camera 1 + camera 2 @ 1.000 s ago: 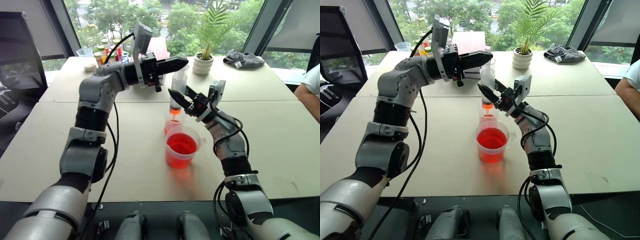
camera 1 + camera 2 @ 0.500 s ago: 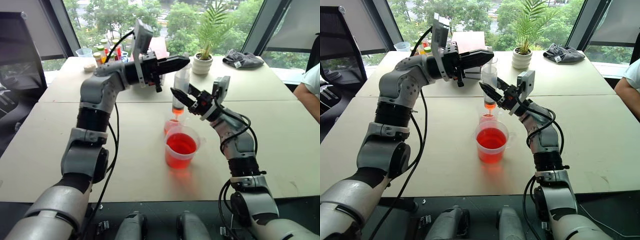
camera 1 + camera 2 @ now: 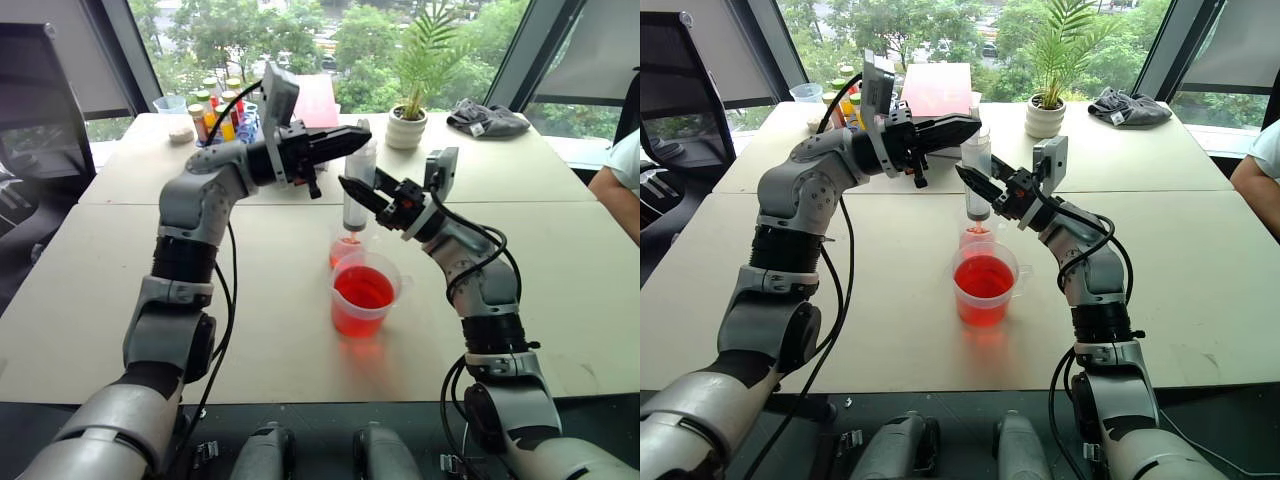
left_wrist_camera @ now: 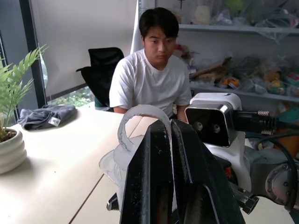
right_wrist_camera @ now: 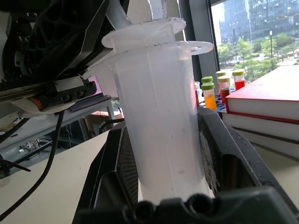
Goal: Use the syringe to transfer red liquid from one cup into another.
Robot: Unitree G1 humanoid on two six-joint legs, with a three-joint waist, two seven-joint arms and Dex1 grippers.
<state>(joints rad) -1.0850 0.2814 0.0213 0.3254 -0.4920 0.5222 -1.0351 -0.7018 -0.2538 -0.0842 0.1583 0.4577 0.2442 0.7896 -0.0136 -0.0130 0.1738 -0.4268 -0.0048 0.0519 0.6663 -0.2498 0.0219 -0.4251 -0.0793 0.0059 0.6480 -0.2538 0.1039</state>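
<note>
Over the last second the left arm has swung lower, its pincer dropping onto the top of the plunger, and the right forearm has lifted and straightened. The syringe has risen slightly with it, while both cups sit where they were.

The right pincer [image 3: 362, 196] is closed around the barrel of the syringe [image 3: 356, 190], holding it upright with the orange tip pointing down just above the small cup [image 3: 345, 248]. In the right wrist view the black fingers [image 5: 233, 158] press both sides of the clear barrel [image 5: 161, 121], which looks empty there. The left pincer [image 3: 345, 140] is closed tight, fingers together, over the plunger [image 4: 140, 122]; the left wrist view shows the white plunger ring pinched at the fingertips [image 4: 163, 140].

The small cup stands at 11 o'clock from the large cup [image 3: 364, 295], touching or nearly touching it, and holds a little red liquid. The large cup holds red liquid [image 3: 362, 288] to about half its height. Both rest on the desk [image 3: 270, 300] near its middle.

At 12 o'clock on the desk's far side stand a potted plant [image 3: 408, 118], a grey cloth [image 3: 486, 119] at 1 o'clock, and bottles [image 3: 215, 112] with books [image 3: 936, 90] at 11 o'clock. A person [image 4: 156, 79] in a white shirt sits at the desk's 3 o'clock edge.
</note>
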